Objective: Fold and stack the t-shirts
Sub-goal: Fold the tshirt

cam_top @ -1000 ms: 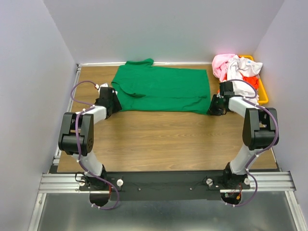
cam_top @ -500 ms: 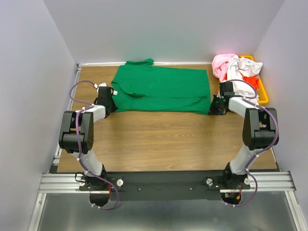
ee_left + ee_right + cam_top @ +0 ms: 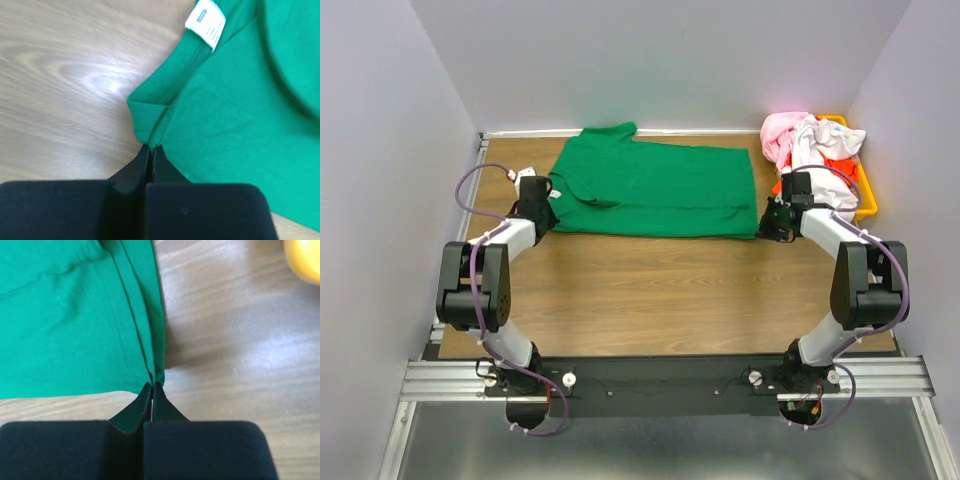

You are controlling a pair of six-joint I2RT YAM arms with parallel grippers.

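Left gripper [image 3: 151, 150] pinched shut on green t-shirt [image 3: 655, 190], folded edge near neck label; right gripper [image 3: 152, 387] clamped on its hem corner. Spread flat across far table [image 3: 660, 290]. Shallow bites on thin edges: likely to slip out under uneven lifting, spoiling the fold.

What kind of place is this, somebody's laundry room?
Likely a robot test cell: a left arm and right arm bolted to a metal rail, a wooden table boxed in by plain walls, a green t-shirt on it.

overhead, close wrist views, sharing t-shirt [image 3: 655, 185]
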